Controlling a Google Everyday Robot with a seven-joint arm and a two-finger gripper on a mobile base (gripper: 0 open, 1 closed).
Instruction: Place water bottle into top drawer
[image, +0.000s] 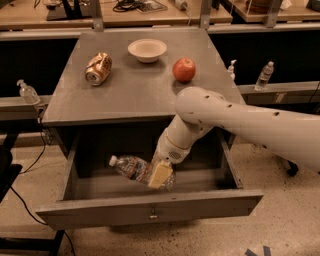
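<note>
Water bottle (129, 167) sits tilted, cap to the left, inside the open top drawer (150, 206), low over its floor. The gripper (160, 175) is down in the drawer, jaws clamped on the bottle's body. Carry-in looks done; what seems left is letting go and pulling the arm out. Can (98, 68), bowl (147, 49) and apple (184, 69) are on the cabinet top.

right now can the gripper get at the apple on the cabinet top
Probably not yet: the gripper is down in the open top drawer, fingers shut on the water bottle. The apple sits unblocked on the cabinet top, so it would need to let go and rise out first.
</note>
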